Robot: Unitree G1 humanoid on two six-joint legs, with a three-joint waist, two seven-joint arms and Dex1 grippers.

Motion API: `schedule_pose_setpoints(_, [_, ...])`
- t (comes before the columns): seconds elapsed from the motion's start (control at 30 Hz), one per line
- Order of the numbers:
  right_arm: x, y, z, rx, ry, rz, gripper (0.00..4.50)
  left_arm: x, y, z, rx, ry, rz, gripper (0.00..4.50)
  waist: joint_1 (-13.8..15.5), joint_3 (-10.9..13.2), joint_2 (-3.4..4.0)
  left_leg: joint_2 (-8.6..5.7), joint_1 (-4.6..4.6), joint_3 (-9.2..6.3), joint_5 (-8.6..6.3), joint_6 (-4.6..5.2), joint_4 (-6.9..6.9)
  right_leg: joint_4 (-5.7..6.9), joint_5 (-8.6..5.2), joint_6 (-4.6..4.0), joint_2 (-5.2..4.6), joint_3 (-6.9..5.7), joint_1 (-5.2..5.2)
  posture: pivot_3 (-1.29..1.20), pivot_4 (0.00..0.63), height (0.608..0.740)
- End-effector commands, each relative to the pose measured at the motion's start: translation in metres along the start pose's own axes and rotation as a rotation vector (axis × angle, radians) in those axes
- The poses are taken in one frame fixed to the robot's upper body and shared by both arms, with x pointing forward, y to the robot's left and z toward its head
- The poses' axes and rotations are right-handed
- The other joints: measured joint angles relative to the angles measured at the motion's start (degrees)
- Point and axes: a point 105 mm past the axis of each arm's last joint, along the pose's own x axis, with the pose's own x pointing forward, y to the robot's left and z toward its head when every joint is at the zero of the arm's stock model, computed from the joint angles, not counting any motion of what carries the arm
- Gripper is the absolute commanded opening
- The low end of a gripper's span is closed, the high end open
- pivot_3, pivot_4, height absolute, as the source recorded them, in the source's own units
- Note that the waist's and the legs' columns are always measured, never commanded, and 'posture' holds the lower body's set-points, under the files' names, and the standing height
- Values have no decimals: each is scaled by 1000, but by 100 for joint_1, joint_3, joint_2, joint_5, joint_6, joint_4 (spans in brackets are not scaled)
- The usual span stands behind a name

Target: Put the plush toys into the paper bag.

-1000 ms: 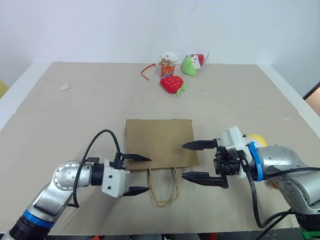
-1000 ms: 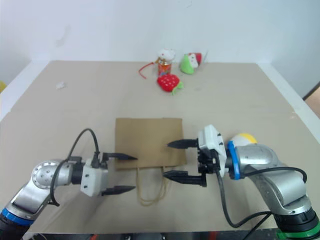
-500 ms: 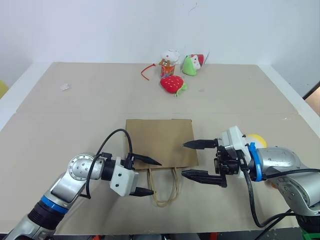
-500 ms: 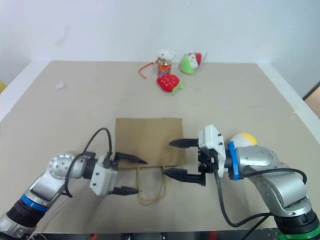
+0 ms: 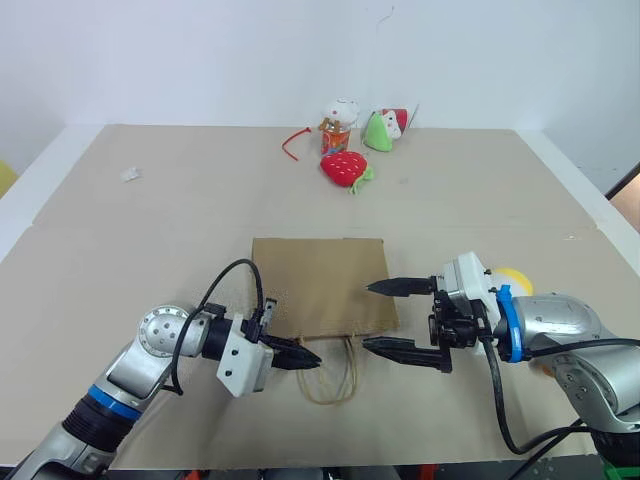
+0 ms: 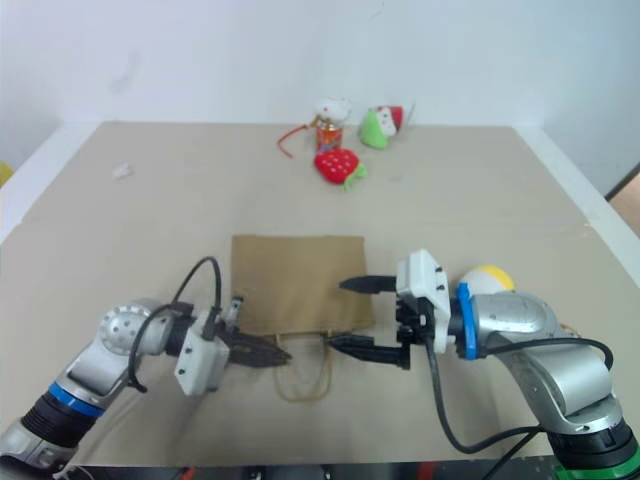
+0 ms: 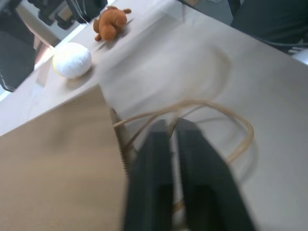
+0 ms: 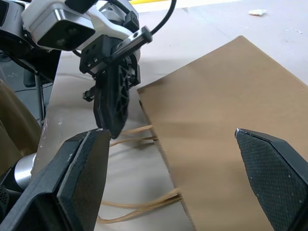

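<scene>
Paper bag [image 5: 320,285] lies flat at table centre, its cord handles [image 5: 330,375] looping out toward 6 o'clock. Left gripper [image 5: 300,357] sits at the bag's 7 o'clock corner, jaws pressed together beside the handle cords; whether a cord is pinched cannot be told. Right gripper [image 5: 392,317] hovers at the bag's 4 o'clock corner, jaws spread wide, holding nothing. White-and-yellow ball toy [image 5: 513,279] rests at 3 o'clock of the bag, behind the right arm. Brown monkey toy [image 7: 111,21] lies just beside the ball. Strawberry plush [image 5: 344,166] and other toys sit at 12 o'clock, well apart.
</scene>
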Motion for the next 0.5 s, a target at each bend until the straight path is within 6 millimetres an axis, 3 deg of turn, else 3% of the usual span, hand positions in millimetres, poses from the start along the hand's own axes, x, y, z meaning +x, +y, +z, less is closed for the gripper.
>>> schedule_pose_setpoints(0.03, [-7,-3,6,-39,-5,-19,4500,-12,27,11,-16,-38,115,72,0,0,0,0,0,0,0,0,1,0,0,0,0,0,0,0,150,740])
schedule_pose_setpoints(0.23, [-13,-3,7,-29,21,-4,4500,-31,72,23,-188,-89,329,72,-4,0,0,0,1,-1,2,3,10,6,3,5,2,-3,4,0,150,740])
schedule_pose_setpoints(0.5, [-8,6,12,7,11,58,4500,-28,99,23,-302,-117,470,72,1,0,0,-2,1,-5,2,3,12,6,6,10,4,-3,6,0,150,740])
